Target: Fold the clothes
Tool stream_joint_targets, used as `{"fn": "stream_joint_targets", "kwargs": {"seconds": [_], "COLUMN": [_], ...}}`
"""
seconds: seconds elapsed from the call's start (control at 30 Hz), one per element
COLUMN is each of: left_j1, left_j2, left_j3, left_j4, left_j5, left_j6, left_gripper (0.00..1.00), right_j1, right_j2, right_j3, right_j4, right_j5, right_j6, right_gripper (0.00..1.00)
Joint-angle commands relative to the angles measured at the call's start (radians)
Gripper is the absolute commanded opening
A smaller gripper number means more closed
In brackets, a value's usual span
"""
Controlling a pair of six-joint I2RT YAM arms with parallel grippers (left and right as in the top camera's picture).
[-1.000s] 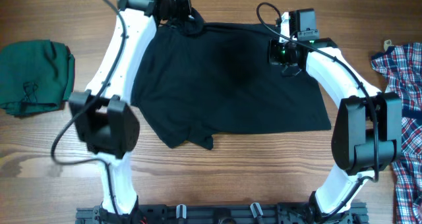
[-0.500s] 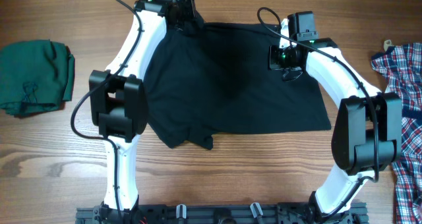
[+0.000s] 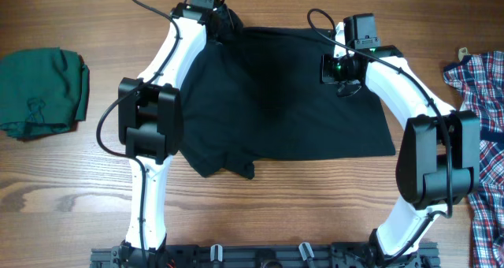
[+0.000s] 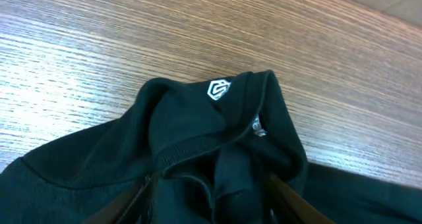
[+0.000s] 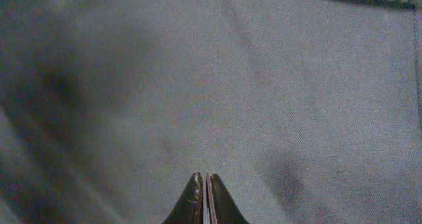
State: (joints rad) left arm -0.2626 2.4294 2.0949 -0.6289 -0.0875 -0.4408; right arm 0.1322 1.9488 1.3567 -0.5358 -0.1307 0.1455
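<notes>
black shirt (image 3: 276,102) lies spread on the table (image 3: 63,197). left end effector (image 4: 212,197) straddles its bunched sleeve (image 4: 217,132), half open, grip unclear. right end effector (image 5: 205,184) is closed and empty over the cloth. folding looks barely begun; next likely needs a firm sleeve pinch.

Bright, even light (soft shadows); close-ups slightly soft.

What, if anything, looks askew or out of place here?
The black shirt is not flat: one sleeve is bunched up at the far side, and its near left corner is crumpled into a fold. Nothing looks spilled or damaged.
</notes>
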Motion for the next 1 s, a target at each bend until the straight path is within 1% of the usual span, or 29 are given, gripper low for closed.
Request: {"fn": "stream_joint_targets", "kwargs": {"seconds": [0.0, 0.2, 0.43, 0.5, 0.6, 0.63, 0.8, 0.87, 0.97], "left_j1": [-0.005, -0.005, -0.004, -0.004, -0.004, -0.004, -0.003, 0.003, 0.032], "left_j2": [0.007, 0.030, 0.057, 0.058, 0.058, 0.058, 0.058, 0.058, 0.058], "left_j3": [0.013, -0.003, -0.003, -0.003, -0.003, -0.003, -0.003, -0.003, -0.003], "left_j4": [-0.014, -0.013, 0.058, 0.063, 0.075, 0.075, 0.100, 0.127, 0.201], "left_j5": [-0.032, -0.031, -0.042, -0.047, -0.064, -0.064, -0.064, -0.064, -0.064], "left_j6": [-0.047, -0.047, -0.047, -0.046, -0.046, -0.046, -0.035, -0.035, -0.035], "left_gripper": [0.50, 0.49, 0.48, 0.37, 0.06, 0.04, 0.04, 0.04, 0.04], "right_j1": [0.005, 0.005, 0.005, 0.005, 0.005, 0.005, 0.005, 0.005, 0.005], "right_j2": [0.008, 0.008, 0.008, 0.008, 0.008, 0.008, 0.008, 0.008, 0.008], "right_j3": [0.010, 0.010, 0.009, 0.009, 0.009, 0.010, 0.009, 0.009, 0.009], "right_j4": [0.002, 0.003, 0.004, 0.003, 0.003, 0.003, 0.003, 0.002, -0.001], "right_j5": [0.003, 0.003, 0.004, 0.004, 0.004, 0.007, 0.007, 0.011, 0.076], "right_j6": [0.011, 0.011, 0.011, 0.011, 0.011, 0.011, 0.011, 0.011, 0.011], "right_gripper": [0.05, 0.04, 0.04, 0.04, 0.04, 0.04, 0.04, 0.04, 0.04]}}
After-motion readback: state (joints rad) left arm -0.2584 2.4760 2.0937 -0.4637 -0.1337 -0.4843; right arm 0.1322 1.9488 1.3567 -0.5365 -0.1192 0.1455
